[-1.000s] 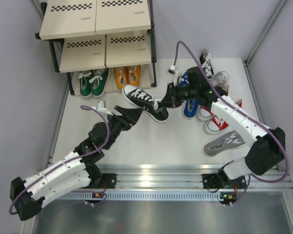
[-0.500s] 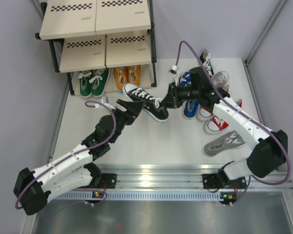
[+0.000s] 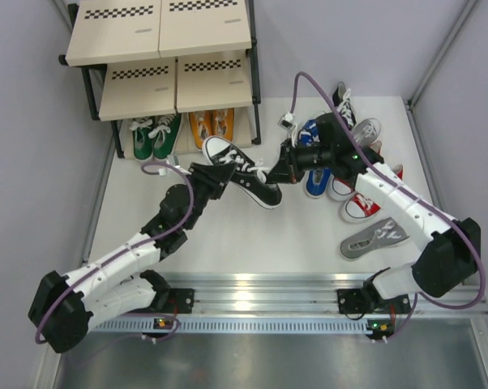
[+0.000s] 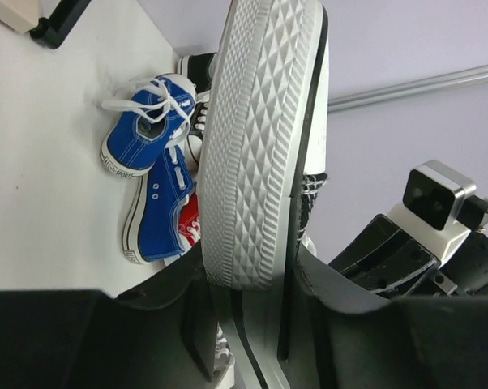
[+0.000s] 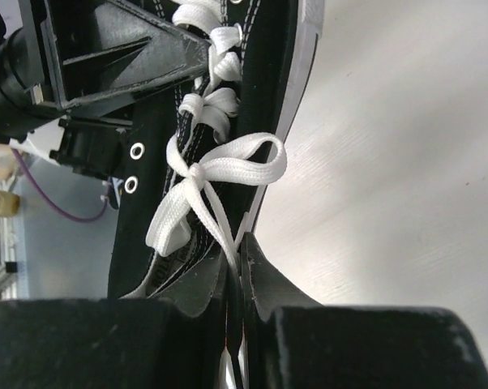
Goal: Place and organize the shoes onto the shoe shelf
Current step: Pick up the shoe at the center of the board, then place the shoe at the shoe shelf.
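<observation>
A black shoe (image 3: 246, 173) with white laces hangs off the table between my two grippers. My left gripper (image 3: 215, 176) is shut across its toe end, one finger against the white ridged sole (image 4: 260, 138) and the other against the upper. My right gripper (image 3: 276, 173) is shut on the heel collar of the black shoe (image 5: 167, 170), its lace bow just ahead of the fingers. The shoe shelf (image 3: 159, 49) stands at the far left. On its bottom tier sit a green pair (image 3: 156, 136) and an orange pair (image 3: 211, 126).
More shoes lie on the table to the right: a blue pair (image 3: 315, 174), red shoes (image 3: 361, 203), a grey shoe (image 3: 374, 239) near the front, another grey one (image 3: 367, 130) and a black one (image 3: 344, 101) at the back. A wall runs along each side.
My left gripper has reached forward to the black shoe's toe and closed on it. The shoe has shifted slightly toward the shelf. My right gripper has kept its hold.
</observation>
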You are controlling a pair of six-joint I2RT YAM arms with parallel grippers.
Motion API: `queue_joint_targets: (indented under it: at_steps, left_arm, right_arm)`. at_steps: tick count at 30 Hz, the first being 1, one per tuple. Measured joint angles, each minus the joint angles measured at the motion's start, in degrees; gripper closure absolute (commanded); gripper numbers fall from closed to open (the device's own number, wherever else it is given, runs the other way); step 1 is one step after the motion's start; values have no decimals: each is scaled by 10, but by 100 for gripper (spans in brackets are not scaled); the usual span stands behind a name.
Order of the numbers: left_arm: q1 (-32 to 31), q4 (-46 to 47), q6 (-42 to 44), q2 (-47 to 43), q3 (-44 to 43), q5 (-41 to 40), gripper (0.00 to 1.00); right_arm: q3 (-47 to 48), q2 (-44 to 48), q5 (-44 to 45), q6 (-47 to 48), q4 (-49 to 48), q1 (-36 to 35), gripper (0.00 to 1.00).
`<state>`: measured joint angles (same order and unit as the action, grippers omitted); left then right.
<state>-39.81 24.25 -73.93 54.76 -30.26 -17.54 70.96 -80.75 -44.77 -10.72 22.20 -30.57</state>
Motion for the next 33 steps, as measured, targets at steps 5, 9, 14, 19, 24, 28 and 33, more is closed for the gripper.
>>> queue_joint_targets:
  at_steps: [5, 9, 14, 19, 24, 28, 33]
  left_arm:
    - [8, -14, 2, -14, 2, 17, 100]
    - [43, -43, 3, -52, 22, 20, 100]
    - [74, -80, 3, -89, 40, 23, 100]
    - [79, -94, -7, -104, 50, 38, 100]
    - [79, -95, -38, -108, 55, 47, 100]
    - [79, -96, -77, -108, 57, 39, 100]
    - [79, -97, -119, -111, 57, 23, 100]
  right_arm:
    - [31, 1, -26, 117, 61, 0, 43]
    - [97, 5, -38, 264, 138, 3, 17]
    - [150, 31, -84, 506, 272, 7, 9]
    - [145, 48, -121, 720, 397, -6, 8]
    - [112, 50, -91, 732, 385, -62, 8]
    - [92, 53, -10, 674, 324, -108, 8]
    - [70, 57, 77, 628, 259, -146, 8]
